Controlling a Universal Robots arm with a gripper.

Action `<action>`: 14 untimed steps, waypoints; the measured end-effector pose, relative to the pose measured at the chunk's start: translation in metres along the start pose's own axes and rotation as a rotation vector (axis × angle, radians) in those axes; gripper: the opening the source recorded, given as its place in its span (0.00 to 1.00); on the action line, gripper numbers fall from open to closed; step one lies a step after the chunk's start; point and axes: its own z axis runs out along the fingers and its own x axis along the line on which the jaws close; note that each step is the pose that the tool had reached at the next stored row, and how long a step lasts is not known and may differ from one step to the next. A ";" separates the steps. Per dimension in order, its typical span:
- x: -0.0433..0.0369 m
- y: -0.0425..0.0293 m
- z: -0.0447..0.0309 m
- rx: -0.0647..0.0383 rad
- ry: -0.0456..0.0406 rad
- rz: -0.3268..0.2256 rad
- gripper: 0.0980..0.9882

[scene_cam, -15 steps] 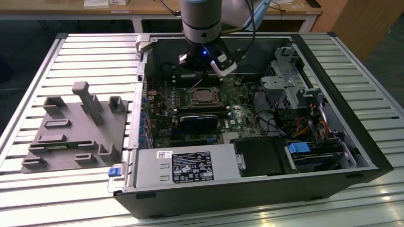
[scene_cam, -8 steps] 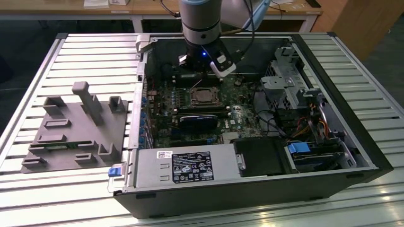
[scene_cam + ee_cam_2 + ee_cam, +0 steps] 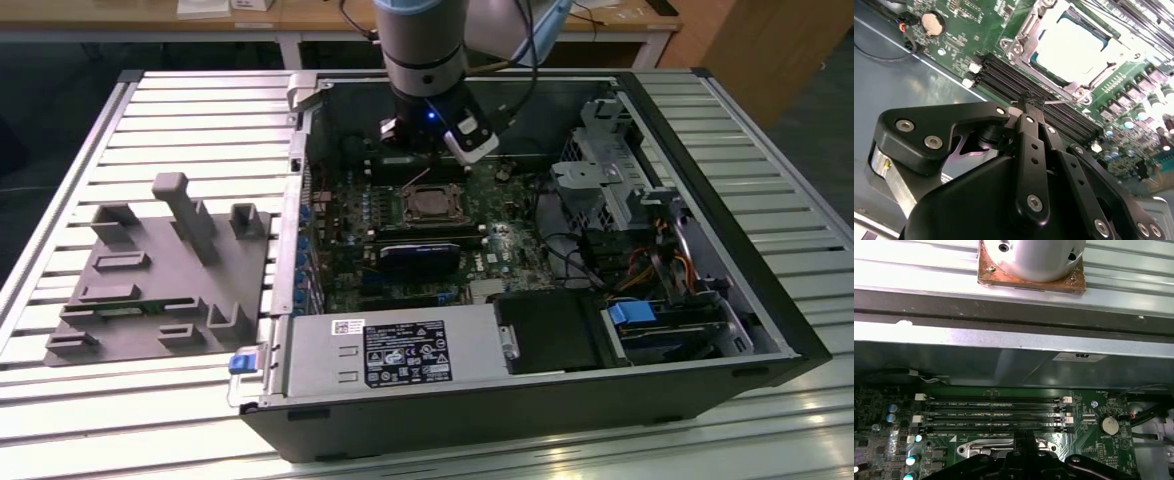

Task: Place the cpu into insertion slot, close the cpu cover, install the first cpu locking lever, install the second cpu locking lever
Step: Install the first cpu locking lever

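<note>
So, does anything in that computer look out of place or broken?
Nothing looks damaged. The cpu sits flat under the cpu cover. One thin locking lever juts out beside them, seemingly unlatched, and the gripper has its jaws shut on its end.

Slatted metal worktable (image 3: pixel 160 110), pale wooden desk (image 3: pixel 107 15) behind (white legs), brown wooden cabinet (image 3: pixel 781 45), dark floor (image 3: pixel 80 55).

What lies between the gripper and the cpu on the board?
In the second wrist view, the long black memory slots run between the gripper and the cpu.
</note>
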 end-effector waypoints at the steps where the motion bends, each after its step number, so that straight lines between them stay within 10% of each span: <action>1: 0.0005 -0.0001 0.0010 0.000 -0.0067 -0.002 0.00; 14: 0.0036 -0.0026 0.0149 0.013 -0.0147 0.001 0.00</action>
